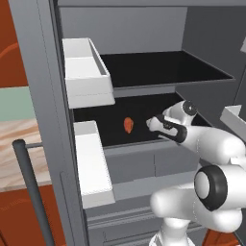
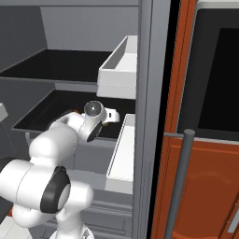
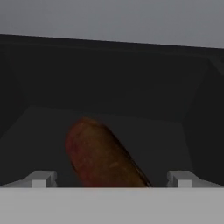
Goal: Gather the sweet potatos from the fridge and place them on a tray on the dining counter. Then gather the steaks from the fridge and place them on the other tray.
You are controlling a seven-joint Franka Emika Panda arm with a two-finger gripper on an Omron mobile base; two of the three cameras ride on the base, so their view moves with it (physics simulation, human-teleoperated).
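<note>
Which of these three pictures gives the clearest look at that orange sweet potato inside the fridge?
The hand view: the sweet potato lies large and close between the fingertips. The left base view shows it as a small orange lump on the dark shelf. In the right base view the arm hides nearly all of it.

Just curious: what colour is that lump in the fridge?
Orange-red, browner in shadow; the sweet potato shows best in the hand view.

bare dark shelf (image 1: 144, 132) around the sweet potato (image 1: 129, 125); white door bins (image 1: 86, 72) flank.
</note>
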